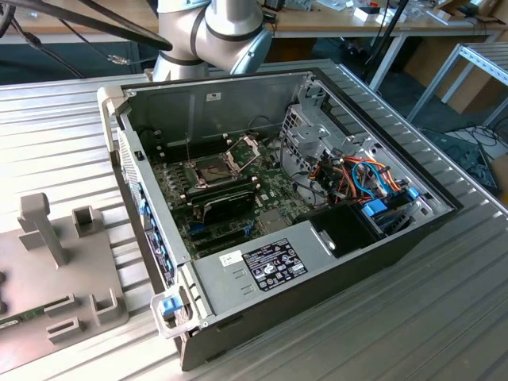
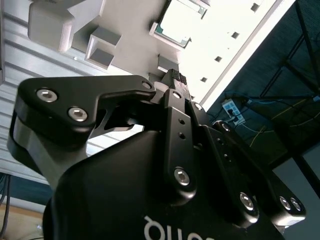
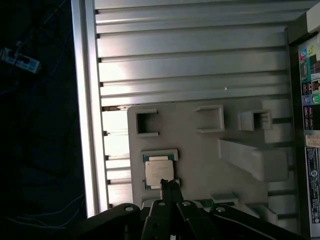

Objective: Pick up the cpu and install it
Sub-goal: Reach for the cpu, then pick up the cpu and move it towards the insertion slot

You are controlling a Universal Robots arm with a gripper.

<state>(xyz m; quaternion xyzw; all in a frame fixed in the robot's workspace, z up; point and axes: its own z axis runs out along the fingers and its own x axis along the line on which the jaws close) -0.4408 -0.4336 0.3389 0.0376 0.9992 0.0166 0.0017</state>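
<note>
The cpu [image 3: 159, 171] is a small square chip with a silver-grey top. It lies flat in a shallow pocket of a grey holder plate [image 3: 200, 150] on the ribbed metal table, and in the second wrist view the cpu [image 2: 175, 22] looks bright against the plate [image 2: 125, 25]. My gripper [image 3: 170, 184] hangs above the plate, close to one edge of the chip and apart from it. Its two black fingers are pressed together with nothing between them, as the gripper [image 2: 175, 76] also appears in the second wrist view. In the exterior view the motherboard's socket [image 1: 214, 171] lies open with its metal frame [image 1: 244, 148] tipped up.
An open computer case [image 1: 381, 238] stands in the middle of the ribbed table, with a power supply [image 1: 266, 266], drive cage and coloured cables inside. The holder plate [image 1: 55, 270] with raised grey blocks lies at the exterior view's left. The arm's base [image 1: 214, 32] stands behind the case.
</note>
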